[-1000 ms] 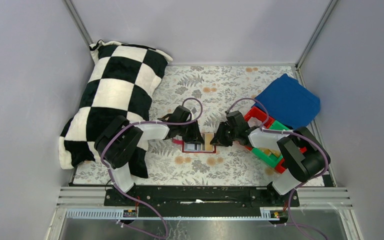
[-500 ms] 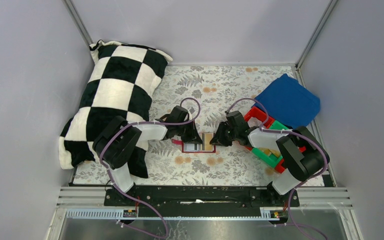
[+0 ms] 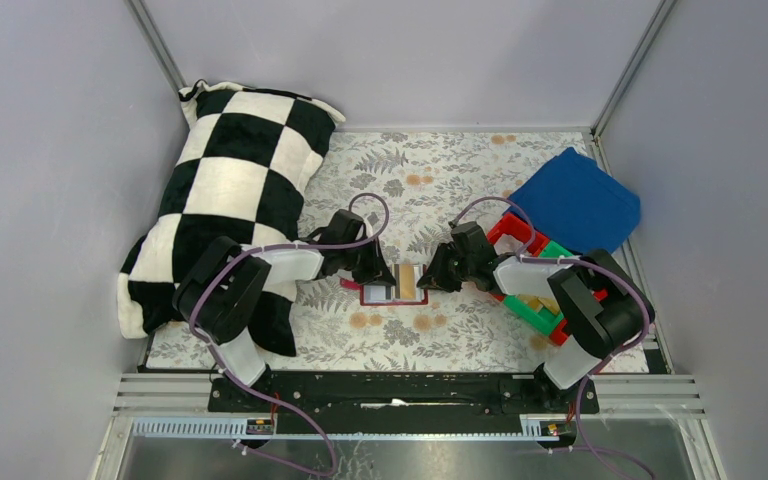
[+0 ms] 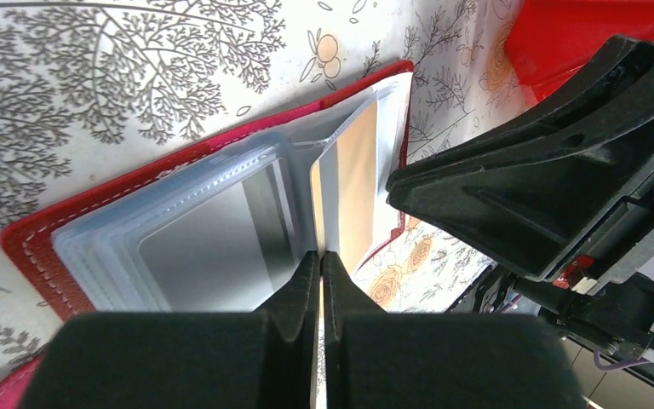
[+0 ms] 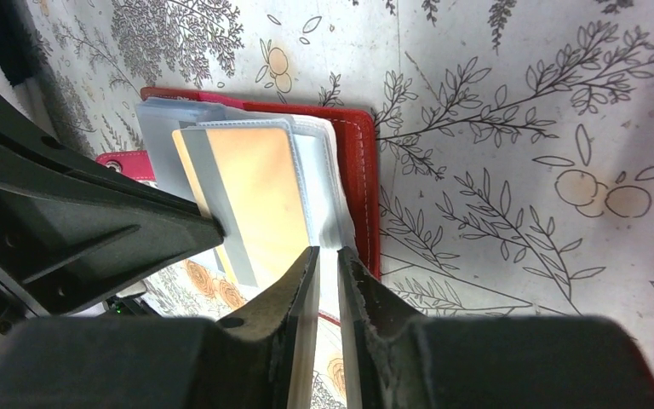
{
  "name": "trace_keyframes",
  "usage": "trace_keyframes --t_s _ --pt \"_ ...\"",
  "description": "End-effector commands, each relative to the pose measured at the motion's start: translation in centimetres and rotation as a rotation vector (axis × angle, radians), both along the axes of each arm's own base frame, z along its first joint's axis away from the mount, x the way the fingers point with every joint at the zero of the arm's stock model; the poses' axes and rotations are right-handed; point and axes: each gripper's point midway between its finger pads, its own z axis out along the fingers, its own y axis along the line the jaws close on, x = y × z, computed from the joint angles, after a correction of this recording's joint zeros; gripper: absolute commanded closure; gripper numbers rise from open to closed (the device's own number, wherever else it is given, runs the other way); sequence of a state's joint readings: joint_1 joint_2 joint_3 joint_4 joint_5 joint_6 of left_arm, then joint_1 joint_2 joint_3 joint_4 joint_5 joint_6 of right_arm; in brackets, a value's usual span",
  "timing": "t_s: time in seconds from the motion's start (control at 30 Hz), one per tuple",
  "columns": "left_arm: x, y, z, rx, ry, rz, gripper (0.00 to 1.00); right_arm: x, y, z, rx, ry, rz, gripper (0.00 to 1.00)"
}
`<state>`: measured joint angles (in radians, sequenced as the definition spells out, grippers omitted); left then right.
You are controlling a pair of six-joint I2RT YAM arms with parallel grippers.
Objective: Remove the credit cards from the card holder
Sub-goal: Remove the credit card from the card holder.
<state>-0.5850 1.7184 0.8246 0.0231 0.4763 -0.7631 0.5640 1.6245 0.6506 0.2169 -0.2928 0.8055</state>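
Floral tabletop [image 3: 460, 170]. Checked pillow [image 3: 230, 190] fills its far left. A blue cloth [image 3: 575, 200] lies at far right, with red and green bins [image 3: 530, 312] nearer you on that side.

Your two arms meet at the middle of the tabletop, over the card holder [image 5: 362, 170]. It lies open and flat, red border showing, clear sleeves fanned up.

Left claw [image 4: 321, 264]: fingers pressed together, pinching the edge of a tan card [image 4: 358, 179] with a grey stripe, partly out of its sleeve.

Right claw [image 5: 325, 264]: fingers narrowed on the edge of the card holder's clear sleeves, on the opposite side.

A grey card [image 4: 213, 247] sits inside a sleeve.
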Motion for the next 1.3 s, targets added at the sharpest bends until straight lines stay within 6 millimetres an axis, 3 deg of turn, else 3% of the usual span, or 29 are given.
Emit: trace_keyframes --t_s 0.0,0.57,0.67,0.97,1.27 --pt "0.2 1.2 0.6 0.006 -0.036 -0.007 1.00 -1.7 -1.6 -3.1 -0.100 0.079 -0.005 0.79" --pt "-0.4 2.2 0.9 0.001 -0.026 -0.031 1.00 -1.5 -1.7 -2.7 -0.109 0.067 -0.004 0.80" --pt "-0.5 2.1 0.8 -0.008 -0.020 -0.041 1.00 -1.2 -1.3 -1.7 -0.092 0.045 0.004 0.80" --pt "-0.8 1.8 0.6 -0.029 -0.005 -0.056 1.00 0.7 0.6 4.0 -0.001 -0.083 0.025 0.74" --pt "-0.8 1.2 0.8 -0.066 0.004 -0.069 1.00 0.2 3.0 3.6 0.069 -0.054 0.086 0.63"
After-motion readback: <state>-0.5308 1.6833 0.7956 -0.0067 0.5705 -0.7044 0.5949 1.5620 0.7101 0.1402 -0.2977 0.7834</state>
